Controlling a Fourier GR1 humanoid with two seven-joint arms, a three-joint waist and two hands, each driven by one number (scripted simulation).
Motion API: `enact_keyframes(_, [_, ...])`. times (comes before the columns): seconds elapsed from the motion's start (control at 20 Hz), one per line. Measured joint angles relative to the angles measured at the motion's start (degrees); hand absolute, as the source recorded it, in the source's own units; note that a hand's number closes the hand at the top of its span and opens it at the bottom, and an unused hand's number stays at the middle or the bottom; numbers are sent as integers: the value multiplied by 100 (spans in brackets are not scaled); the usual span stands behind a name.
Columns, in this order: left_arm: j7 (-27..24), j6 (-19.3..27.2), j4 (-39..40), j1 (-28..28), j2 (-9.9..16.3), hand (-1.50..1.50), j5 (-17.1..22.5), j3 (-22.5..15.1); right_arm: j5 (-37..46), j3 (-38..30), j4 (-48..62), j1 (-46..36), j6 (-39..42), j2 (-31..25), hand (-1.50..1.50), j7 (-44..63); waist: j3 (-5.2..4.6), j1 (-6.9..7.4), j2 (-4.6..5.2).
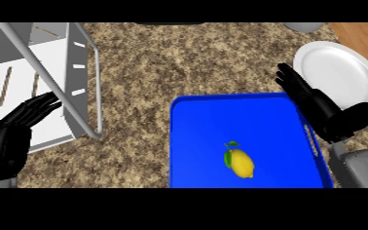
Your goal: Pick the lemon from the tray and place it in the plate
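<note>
At the left edge of the frame your left hand [20, 129] is resting with its fingers straight and spread, touching nothing; you are leaving it out of this step, which looks sensible. Just beside it, filling the upper left, the grey wire rack [75, 78] is sitting on the speckled counter [179, 58], well apart from the work.

Moving toward the centre, the blue tray [208, 126] is lying in the lower middle, and the lemon [241, 163] is lying on its floor toward the lower middle, leaf end pointing up the frame, untouched.

You are at the reach step, and nothing is gripped yet. Your right hand [313, 102] is hovering over the tray's right rim, fingers extended and relaxed, pointing up the frame and holding nothing. To do this well, I judge you should be drawing that hand down the frame and leftward, clearing the rim, then closing across the lemon's narrow middle.

The white plate [338, 73] is sitting at the upper right, just beside the tray and partly behind your hand. The raised rim is the likeliest snag on the way out. A grey object [307, 27] is showing at the top edge above the plate; I cannot tell what it is.
</note>
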Motion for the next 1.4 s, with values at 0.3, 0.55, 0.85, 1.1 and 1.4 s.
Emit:
enact_keyframes(0.3, [485,49,312,-700,86,0,-460,-325,504,983,-1051,-134,-826,1105,-150,546,102,15,-52])
enact_keyframes(0.55, [687,39,337,-766,40,0,-617,-591,2530,1940,-1281,-621,-973,474,-150,455,72,11,-181])
enact_keyframes(0.85, [1146,194,534,-1206,-91,0,-872,-747,3974,3119,-1002,416,-2125,1106,-150,86,131,22,-114])
enact_keyframes(1.1, [1266,259,701,-1385,-197,0,-995,-733,5145,3370,-1339,823,-2779,816,-150,57,129,36,-108])
enact_keyframes(1.4, [1332,229,817,-1487,-244,0,-1090,-683,5865,3127,-2694,989,-2349,50,-150,1029,123,26,-119])
